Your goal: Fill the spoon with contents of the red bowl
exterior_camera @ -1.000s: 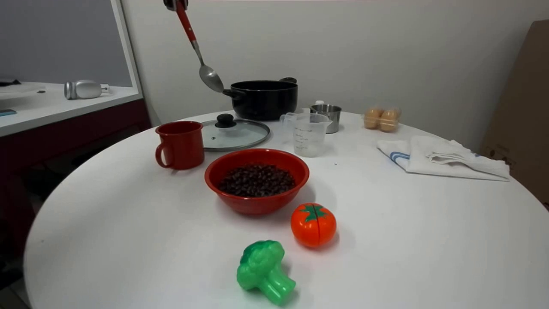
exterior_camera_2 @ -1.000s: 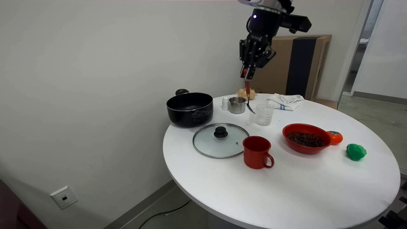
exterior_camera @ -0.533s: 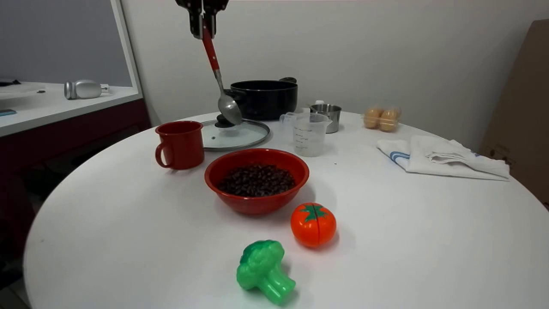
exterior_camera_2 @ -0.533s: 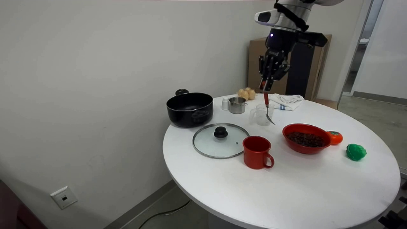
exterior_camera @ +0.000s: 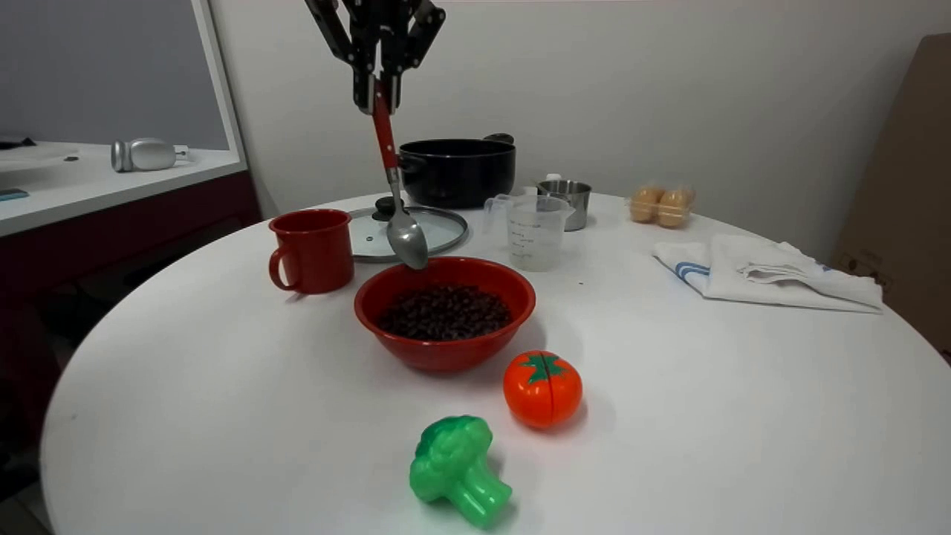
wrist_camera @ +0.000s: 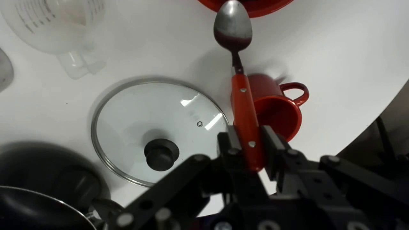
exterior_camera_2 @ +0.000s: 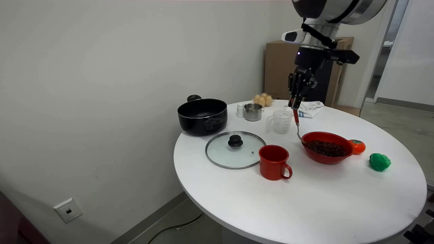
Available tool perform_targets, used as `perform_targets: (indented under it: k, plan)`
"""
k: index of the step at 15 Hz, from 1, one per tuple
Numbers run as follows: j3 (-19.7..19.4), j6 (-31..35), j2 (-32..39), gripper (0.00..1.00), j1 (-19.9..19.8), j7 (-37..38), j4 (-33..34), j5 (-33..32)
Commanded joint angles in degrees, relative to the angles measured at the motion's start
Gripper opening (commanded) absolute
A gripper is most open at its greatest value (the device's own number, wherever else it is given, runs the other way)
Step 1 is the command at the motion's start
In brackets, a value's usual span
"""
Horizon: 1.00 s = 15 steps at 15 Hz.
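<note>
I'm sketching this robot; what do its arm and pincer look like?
The arm is white and silver with black panels and a dark cable or strap. The pincer is black and jointed, with pale round pins and grey fingertips.

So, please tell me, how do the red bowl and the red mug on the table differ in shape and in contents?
The red bowl is wide and flares outward; the red mug is narrower with nearly straight walls. The red mug has a side handle, while the red bowl shows none. The red bowl holds dark beans; the red mug shows no contents. Both are red and stand upright on the white table.
</note>
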Motion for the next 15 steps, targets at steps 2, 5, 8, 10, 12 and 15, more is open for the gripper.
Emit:
perform_targets:
  k: [2, 5, 8, 10, 12, 15]
  plan:
    - [-0.33, -0.43, 0.55, 0.05, -1.19, 2.07, 0.01, -0.18]
    - [0.27, 0.1, 1.24, 0.05, -1.94, -0.6, -0.63, 1.85]
    - [0.92, 0.29, 2.43, 0.05, -2.22, -2.55, -0.99, 3.48]
    - [1.2, 0.76, 3.35, 0.05, -2.48, -3.74, -1.02, 4.45]
    - [1.42, 0.92, 4.24, 0.05, -2.84, -4.93, -1.0, 5.33]
    - [1.19, 1.28, 5.29, 0.05, -3.07, -5.01, -1.24, 3.76]
